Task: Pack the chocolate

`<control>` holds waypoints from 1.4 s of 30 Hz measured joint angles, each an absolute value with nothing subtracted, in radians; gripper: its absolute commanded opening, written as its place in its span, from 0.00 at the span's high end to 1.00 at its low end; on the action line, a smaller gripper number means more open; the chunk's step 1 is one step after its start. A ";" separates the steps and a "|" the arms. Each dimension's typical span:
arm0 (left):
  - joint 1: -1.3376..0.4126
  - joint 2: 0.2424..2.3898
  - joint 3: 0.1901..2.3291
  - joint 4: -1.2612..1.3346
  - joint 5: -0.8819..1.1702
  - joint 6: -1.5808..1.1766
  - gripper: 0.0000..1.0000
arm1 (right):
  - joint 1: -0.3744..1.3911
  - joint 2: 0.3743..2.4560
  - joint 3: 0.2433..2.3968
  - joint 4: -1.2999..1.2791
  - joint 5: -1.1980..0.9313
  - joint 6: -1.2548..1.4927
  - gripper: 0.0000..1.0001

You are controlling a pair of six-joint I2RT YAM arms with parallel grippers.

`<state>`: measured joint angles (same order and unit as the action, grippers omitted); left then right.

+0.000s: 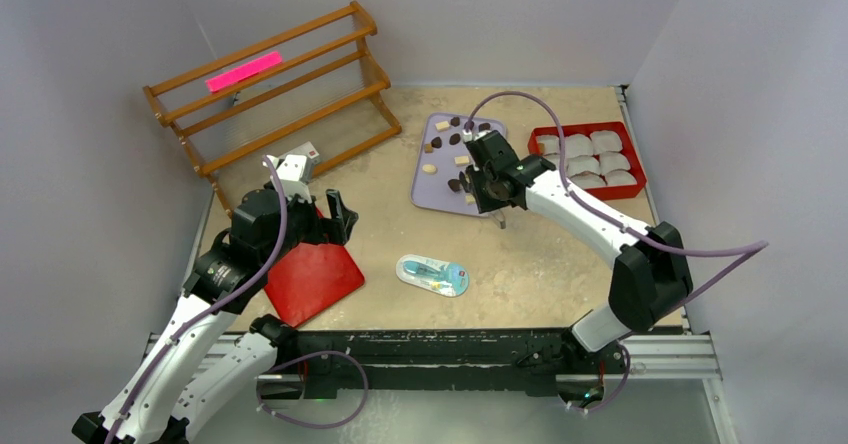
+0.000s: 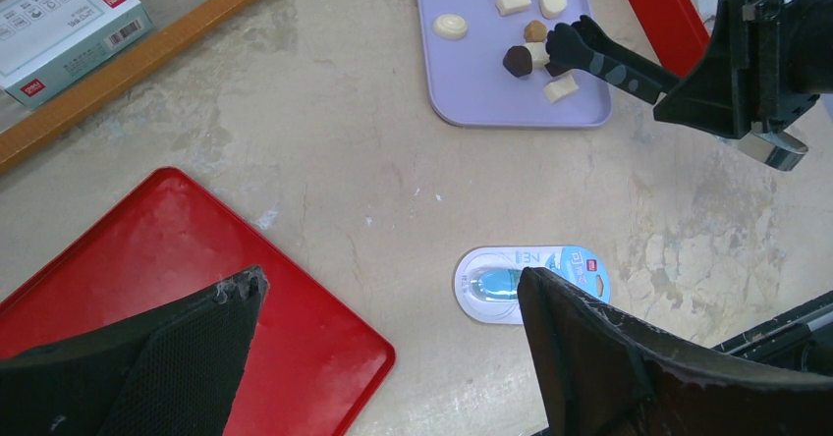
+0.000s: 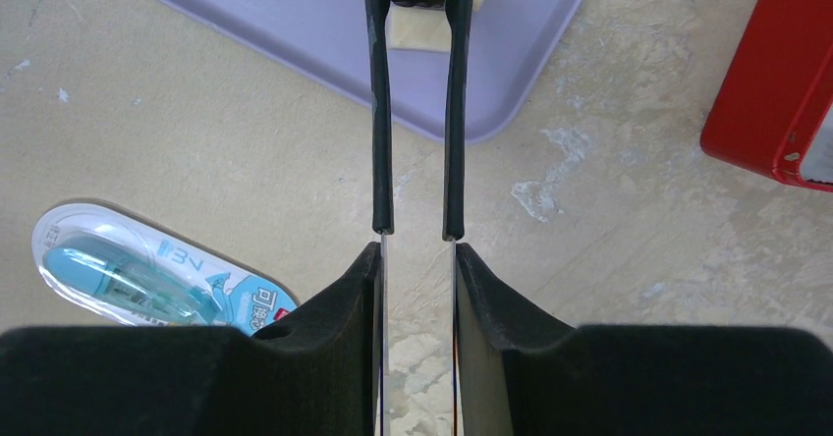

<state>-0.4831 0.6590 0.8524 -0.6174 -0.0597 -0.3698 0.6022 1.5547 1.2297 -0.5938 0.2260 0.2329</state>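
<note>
The right hand (image 3: pixel 417 259) is clenched on a pair of tweezers (image 3: pixel 378 141), whose black tips reach out over the lavender tray (image 3: pixel 295 24). The chocolate (image 2: pixel 518 60) lies scattered on that tray, dark and cream pieces close together. A cream piece (image 3: pixel 417 33) shows between the tweezer arms, but I cannot tell whether it is pinched yet.

The step in hand looks like picking one piece. To do it well, the tips should straddle a single piece and not its neighbour, then close gently — these small rounded bits will likely squirt out under a hard or off-centre pinch. After that comes a straight lift and a carry to the red box (image 3: pixel 756 82) at the tray's 3 o'clock in the top view, dropping low into one paper cup (image 1: pixel 585 164).

The left hand (image 2: pixel 391 284) is released, jaws wide, over the red lid (image 2: pixel 177 249) at the counter's 8 o'clock — well apart from the work.
</note>
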 measured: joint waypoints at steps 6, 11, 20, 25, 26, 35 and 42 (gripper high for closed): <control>-0.483 0.659 0.852 -0.617 -0.060 -0.370 0.00 | 0.602 1.508 1.249 -0.618 0.236 0.230 0.74; -0.483 0.659 0.852 -0.617 -0.060 -0.370 0.00 | 0.587 1.500 1.309 -0.642 0.276 0.215 0.74; -0.483 0.659 0.852 -0.617 -0.060 -0.370 0.00 | 0.372 1.474 1.357 -0.640 0.298 0.180 0.75; -0.483 0.660 0.852 -0.617 -0.060 -0.370 0.00 | 0.231 1.467 1.359 -0.608 0.297 0.171 0.75; -0.483 0.660 0.852 -0.617 -0.060 -0.370 0.00 | 0.205 1.470 1.359 -0.600 0.297 0.171 0.75; -0.483 0.662 0.852 -0.617 -0.060 -0.370 0.00 | 0.033 1.584 1.371 -0.524 0.265 0.171 0.75; -0.483 0.662 0.852 -0.617 -0.060 -0.370 0.00 | -0.012 1.665 1.374 -0.497 0.231 0.171 0.73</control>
<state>-0.4831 0.6617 0.8524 -0.6174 -0.0597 -0.3698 -0.0116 1.6646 1.3743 -0.4973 0.2314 0.1715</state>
